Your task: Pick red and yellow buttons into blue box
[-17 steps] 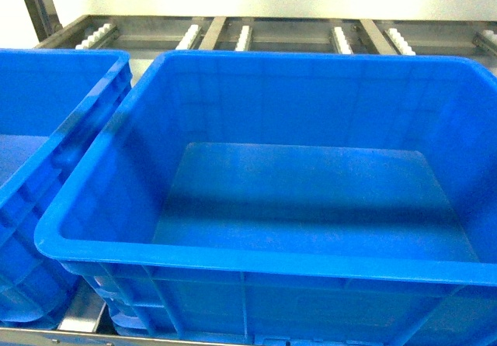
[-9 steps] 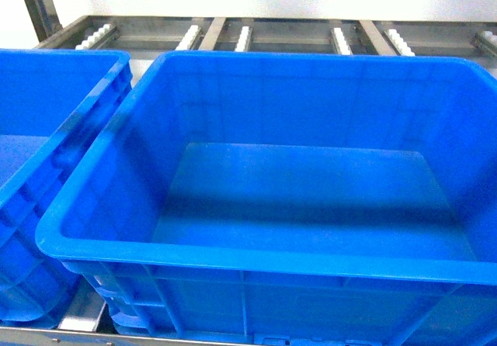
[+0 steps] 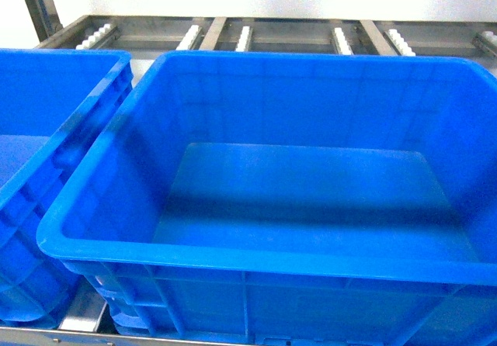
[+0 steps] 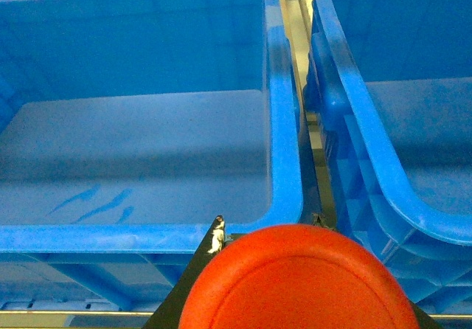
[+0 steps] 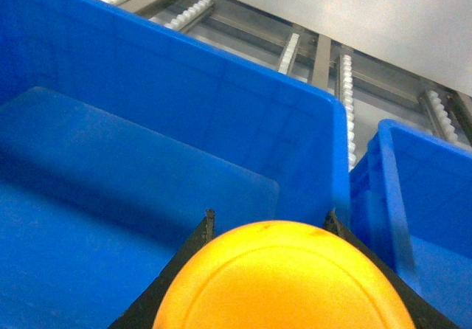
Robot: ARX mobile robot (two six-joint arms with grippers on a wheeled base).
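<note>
A large deep blue box (image 3: 256, 257) fills the middle of the head view, and nothing lies on its floor. Neither gripper shows in that view. In the left wrist view my left gripper (image 4: 267, 224) is shut on the red button (image 4: 299, 281). Its round cap sits close to the camera, low in front of the gap between two crates, with the blue box's rim (image 4: 354, 122) on the right. In the right wrist view my right gripper (image 5: 271, 217) is shut on the yellow button (image 5: 280, 281), looking into the blue box (image 5: 221, 93). Both bases are hidden behind the caps.
A second blue crate (image 3: 46, 129) stands tight against the box's left side, also seen from the left wrist (image 4: 284, 122). Another crate (image 5: 391, 196) stands to the box's right. Metal roller rails (image 3: 245, 36) run behind the crates, in front of a white wall.
The head view has drifted very slightly, so the blue box sits a few pixels further right. Nothing else differs.
</note>
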